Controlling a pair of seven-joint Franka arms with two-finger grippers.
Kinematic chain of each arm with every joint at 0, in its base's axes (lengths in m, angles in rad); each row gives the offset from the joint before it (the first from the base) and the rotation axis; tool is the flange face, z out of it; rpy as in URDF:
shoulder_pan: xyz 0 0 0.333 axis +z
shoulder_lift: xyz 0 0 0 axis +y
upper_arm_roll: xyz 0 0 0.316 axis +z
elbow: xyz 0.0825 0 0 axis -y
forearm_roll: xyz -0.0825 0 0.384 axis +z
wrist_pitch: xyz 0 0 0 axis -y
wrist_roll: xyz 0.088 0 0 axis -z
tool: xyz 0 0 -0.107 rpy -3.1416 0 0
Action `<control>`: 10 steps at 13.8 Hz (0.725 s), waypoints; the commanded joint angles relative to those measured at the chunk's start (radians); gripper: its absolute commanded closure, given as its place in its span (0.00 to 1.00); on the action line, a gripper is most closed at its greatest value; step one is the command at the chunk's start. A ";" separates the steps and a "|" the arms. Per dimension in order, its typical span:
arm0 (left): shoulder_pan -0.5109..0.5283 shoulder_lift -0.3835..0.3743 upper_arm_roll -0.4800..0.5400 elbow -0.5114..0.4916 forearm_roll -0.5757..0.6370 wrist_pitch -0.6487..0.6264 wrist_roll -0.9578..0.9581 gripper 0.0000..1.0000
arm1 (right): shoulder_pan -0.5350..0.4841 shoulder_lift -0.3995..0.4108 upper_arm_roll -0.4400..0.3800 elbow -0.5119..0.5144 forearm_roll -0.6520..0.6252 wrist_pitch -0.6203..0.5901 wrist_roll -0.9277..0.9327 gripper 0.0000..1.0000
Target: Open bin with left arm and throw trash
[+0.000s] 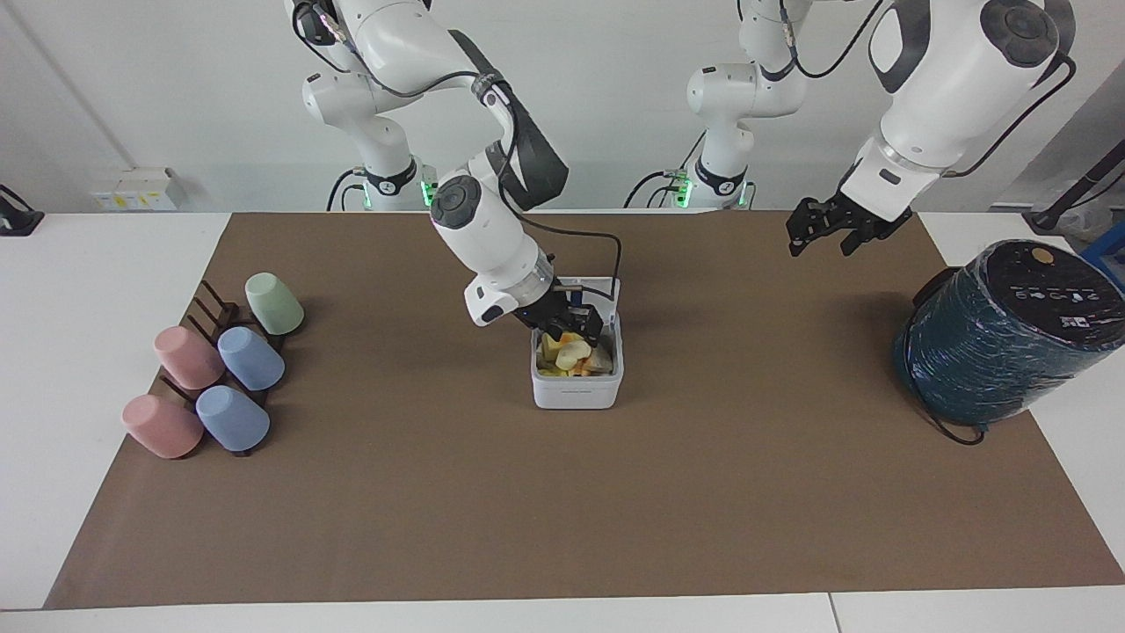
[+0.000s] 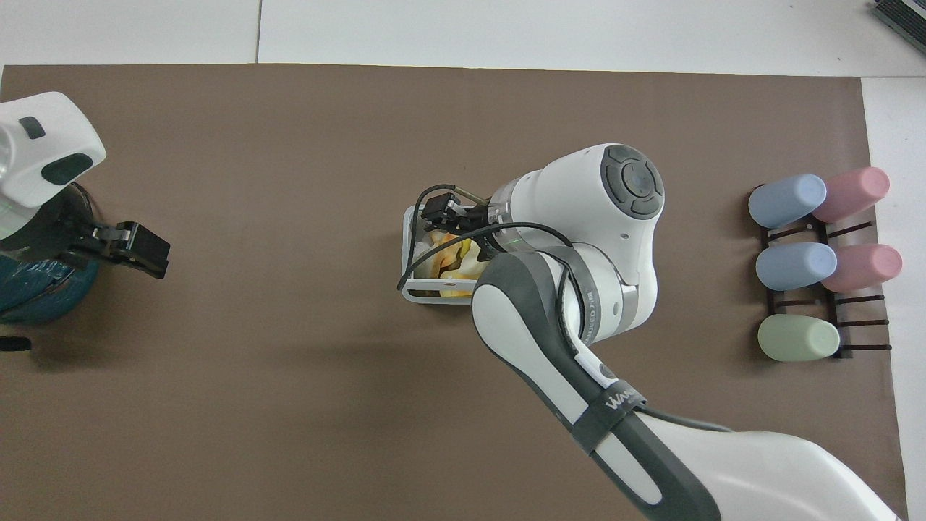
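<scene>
Overhead view: right arm [image 2: 611,401] strap lettering partly readable.

- right gripper [image 1: 573,327]: arm bent down toward table centre, wrist pitched steeply, fingers spread apart, nothing gripped between them
- left gripper [image 1: 824,235]: arm raised high at its own end, forearm sloping down, gripper hanging in the air, fingers apart and empty

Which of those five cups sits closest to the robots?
The green cup. It is the only green one, alone at the rack's end nearest the robots; the two blue and two pink cups sit in pairs farther away.
</scene>
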 commanded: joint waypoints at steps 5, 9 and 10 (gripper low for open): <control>0.003 -0.097 -0.001 -0.176 0.020 0.148 0.032 0.00 | -0.100 -0.128 -0.006 0.004 -0.446 -0.064 -0.027 0.00; 0.006 -0.091 -0.001 -0.164 0.017 0.167 0.024 0.00 | -0.241 -0.207 -0.007 0.005 -0.479 -0.219 -0.263 0.00; 0.008 -0.091 0.000 -0.164 0.017 0.185 0.021 0.00 | -0.278 -0.224 -0.007 0.005 -0.479 -0.248 -0.312 0.00</control>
